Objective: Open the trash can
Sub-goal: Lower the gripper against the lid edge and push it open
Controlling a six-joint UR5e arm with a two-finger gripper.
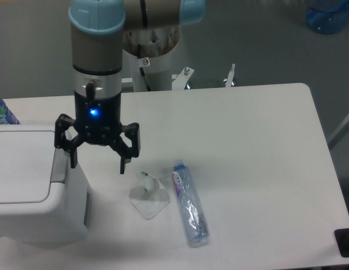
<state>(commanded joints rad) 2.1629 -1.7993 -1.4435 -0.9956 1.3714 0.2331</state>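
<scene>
Right now your gripper hangs with its two fingers spread wide and nothing between them, pointing down at a slant, a blue light lit on its body. That wide stance looks unsuited to pinching; you probably mean to press with one fingertip, so the spread matters little, though a closed pair would give a firmer push.

Directly under the finger nearer the table's edge sits the grey push tab on the lid of the trash can. The finger overlaps the tab in this view, but you cannot tell whether it touches or hovers above, since a single camera gives no height. The other finger hangs past the bin's side wall, over bare table.

The trash can is the big white box, its flat lid down and shut, so the opening is not yet done. Its tab faces the gripper side, which is why you approach from there.

Just beyond the far finger, a crumpled clear wrapper lies flat, and beside that a squashed plastic bottle lies on its side. Both are clear of the tab, but a low finger could brush the wrapper if you descend off line.
</scene>
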